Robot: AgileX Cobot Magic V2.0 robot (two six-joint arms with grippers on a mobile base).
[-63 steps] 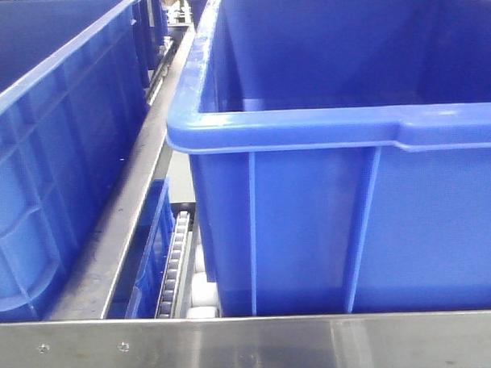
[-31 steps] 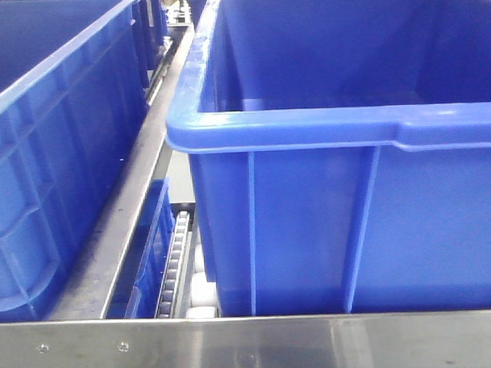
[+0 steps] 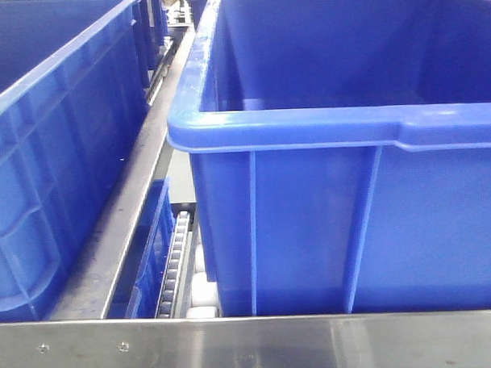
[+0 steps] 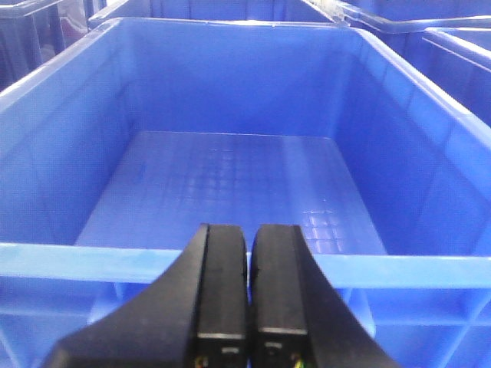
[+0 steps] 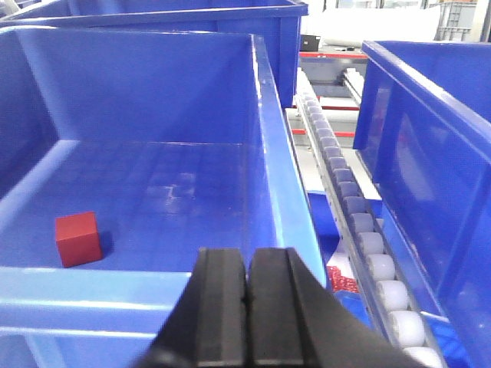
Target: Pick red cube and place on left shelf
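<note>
Nothing has moved since the earlier front frame: blue crate (image 3: 342, 189) sits behind the shelf's steel front rail (image 3: 251, 344). Left wrist: left gripper (image 4: 248, 291) closed, empty, over a bare crate. Right wrist: right gripper (image 5: 247, 307) closed; red cube (image 5: 77, 238) near the crate's front-left corner. Descending closed could knock the cube away

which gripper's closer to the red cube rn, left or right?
Right. The right gripper hangs shut at the near rim of the crate holding the red cube, which lies ahead to its left. The left gripper faces an empty crate; no cube in its view.
</note>
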